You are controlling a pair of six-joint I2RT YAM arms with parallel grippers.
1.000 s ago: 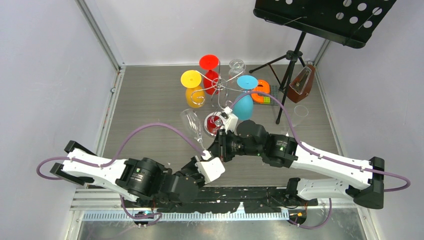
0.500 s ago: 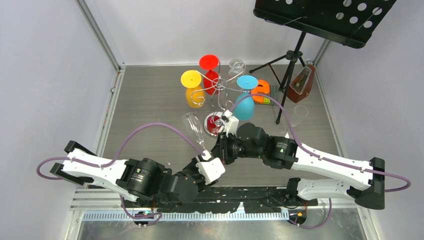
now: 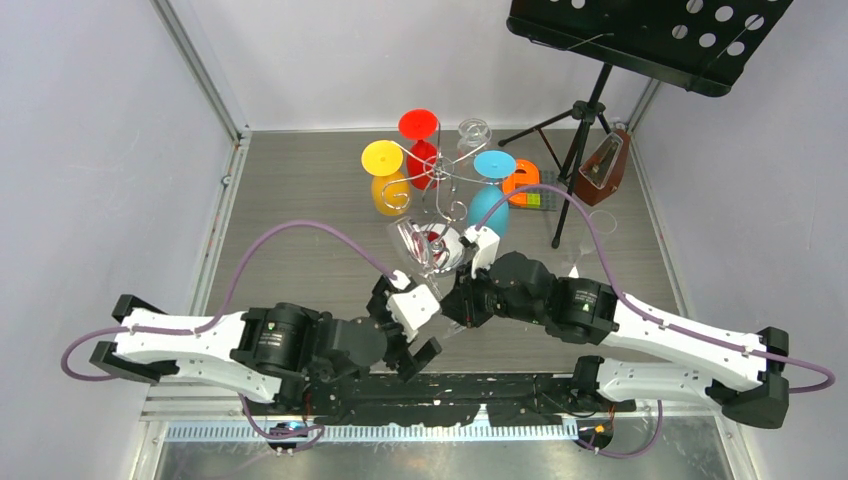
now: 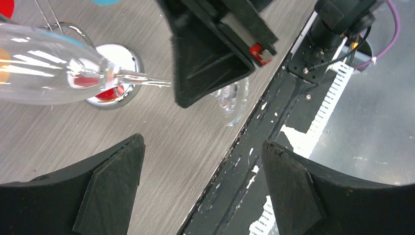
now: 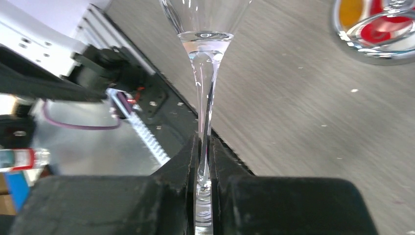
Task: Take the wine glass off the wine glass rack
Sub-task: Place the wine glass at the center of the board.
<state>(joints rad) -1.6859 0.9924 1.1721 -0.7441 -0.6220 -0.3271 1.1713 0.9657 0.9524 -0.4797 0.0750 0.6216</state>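
grey brushed table [image 3: 300, 200] holds the chrome rack [image 4: 122, 54], and the clear wine glass [image 5: 204, 98] hangs tilted by its stem, bowl toward the rack, foot toward the near edge. the right gripper [image 5: 204, 156] pinches the stem tight; the left gripper [image 4: 203, 144] gapes wide, empty, just beside.

Left gripper [image 4: 203, 185] jaws now wide apart, off the stem, drawn slightly away from the table [image 4: 161, 147] near edge, wine glass [image 3: 418, 247] swung right, bowl now overlapping the wine glass rack [image 4: 128, 61] base from above, right gripper [image 5: 204, 147] its only hold.
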